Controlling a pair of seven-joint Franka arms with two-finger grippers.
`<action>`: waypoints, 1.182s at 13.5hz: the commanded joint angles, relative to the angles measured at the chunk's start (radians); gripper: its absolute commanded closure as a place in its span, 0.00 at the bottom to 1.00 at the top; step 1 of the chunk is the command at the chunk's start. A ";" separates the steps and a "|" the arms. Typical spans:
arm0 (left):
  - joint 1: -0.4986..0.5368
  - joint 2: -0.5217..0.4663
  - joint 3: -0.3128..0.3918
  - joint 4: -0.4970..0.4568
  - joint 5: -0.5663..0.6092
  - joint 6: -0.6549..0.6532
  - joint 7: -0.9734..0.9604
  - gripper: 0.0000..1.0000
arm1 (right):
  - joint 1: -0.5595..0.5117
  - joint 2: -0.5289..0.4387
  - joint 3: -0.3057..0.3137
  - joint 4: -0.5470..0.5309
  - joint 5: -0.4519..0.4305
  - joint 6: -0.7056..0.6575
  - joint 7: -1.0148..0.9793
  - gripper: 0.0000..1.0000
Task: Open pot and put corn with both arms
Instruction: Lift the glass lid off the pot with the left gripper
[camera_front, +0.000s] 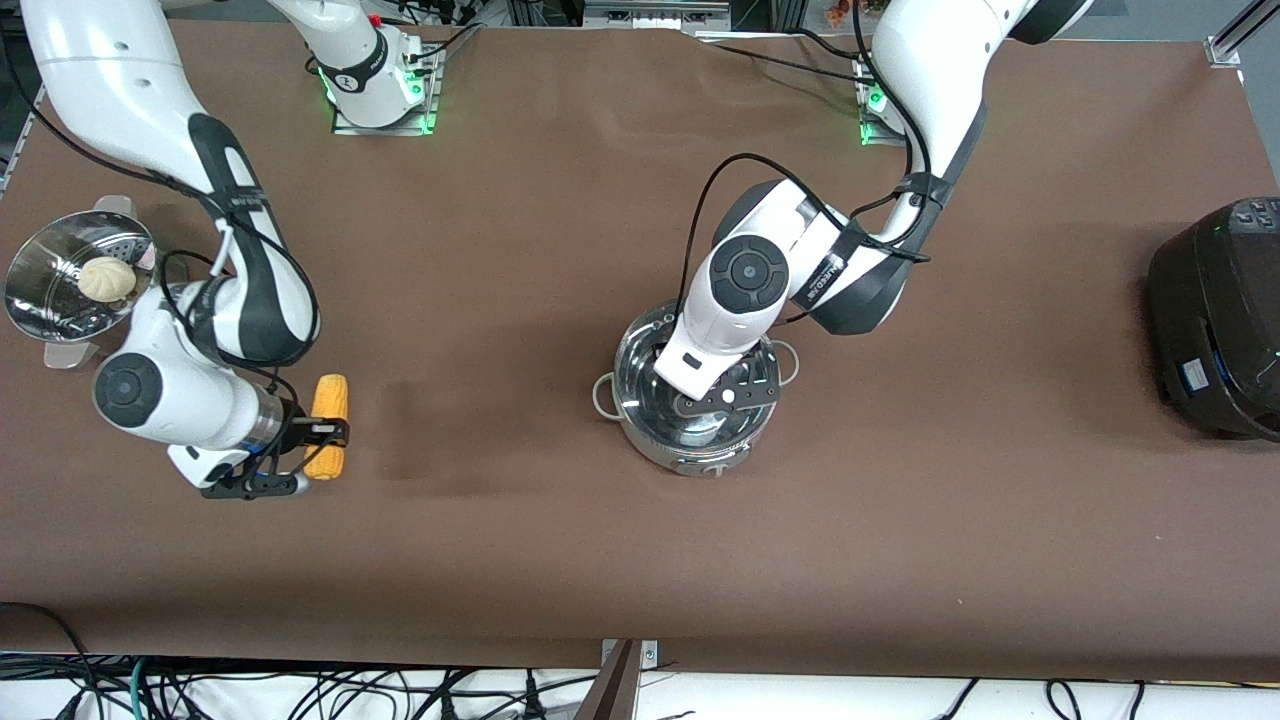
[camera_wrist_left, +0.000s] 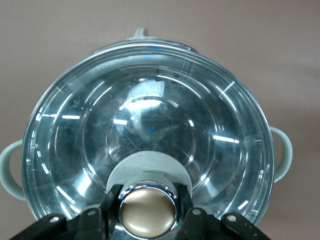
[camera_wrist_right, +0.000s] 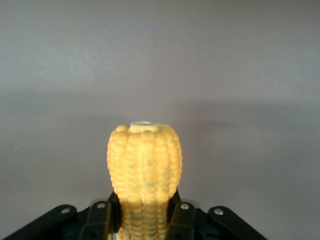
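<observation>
The shiny steel pot (camera_front: 640, 425) stands mid-table with its clear glass lid (camera_wrist_left: 150, 125) on. My left gripper (camera_wrist_left: 148, 210) is over the pot's middle, shut on the lid's tan knob (camera_wrist_left: 148, 214); in the front view the left gripper (camera_front: 700, 398) is mostly covered by its own wrist. The yellow-orange corn (camera_front: 328, 425) is held up above the brown table toward the right arm's end. My right gripper (camera_front: 318, 433) is shut on the corn (camera_wrist_right: 145, 165) around its middle, a finger pressed against each side.
A perforated steamer basket (camera_front: 40, 300) holding a white bun (camera_front: 107, 279) sits at the table's edge at the right arm's end. A large black cooker (camera_front: 1215, 315) stands at the left arm's end. Bare brown table lies between corn and pot.
</observation>
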 joint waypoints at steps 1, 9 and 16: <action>0.012 -0.051 0.007 0.025 0.024 -0.045 0.001 1.00 | -0.008 -0.058 -0.002 0.016 0.004 -0.084 -0.012 0.63; 0.284 -0.205 -0.004 0.026 0.007 -0.289 0.398 1.00 | 0.000 -0.111 0.010 0.215 0.084 -0.394 -0.004 0.63; 0.599 -0.280 -0.002 -0.118 0.022 -0.360 0.880 1.00 | 0.058 -0.112 0.259 0.313 0.099 -0.352 0.351 0.63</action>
